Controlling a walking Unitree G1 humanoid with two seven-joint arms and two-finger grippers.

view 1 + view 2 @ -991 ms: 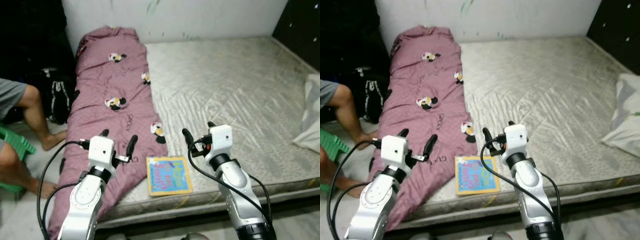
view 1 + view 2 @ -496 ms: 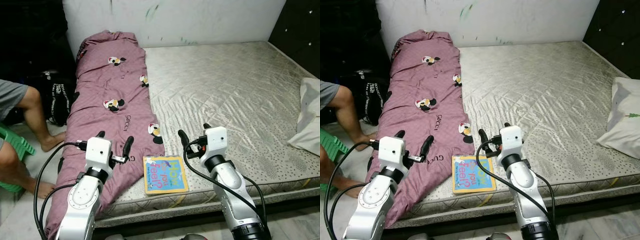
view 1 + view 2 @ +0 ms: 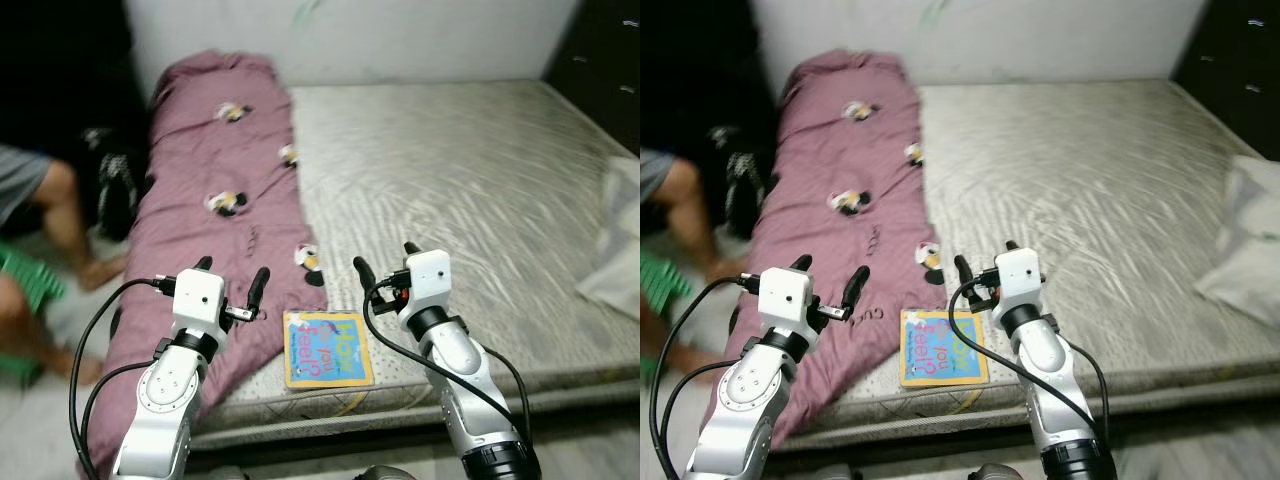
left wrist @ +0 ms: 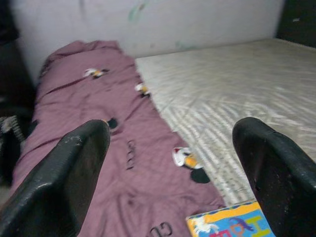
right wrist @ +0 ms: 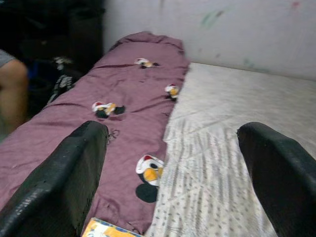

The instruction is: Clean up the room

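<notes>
Nothing is tidied yet: my left hand and right hand hover released and empty above the bed's near edge, where the book lies beside the purple quilt.

Head stereo pair: you look forward and down from above the near edge of the mattress, both arms rising from the bottom of the frame. Both eyes share the whole scene; in the right eye the picture book sits further left in frame than in the left eye, and more of the pillow shows at the right edge. Slight motion blur.

Left wrist camera: low, close over the purple blanket, facing along the bed to the white wall; book corner at lower right.

Right wrist camera: same heading, similar height. Both wrist views share the blanket, mattress and wall; a person's leg appears at left edge.
</notes>
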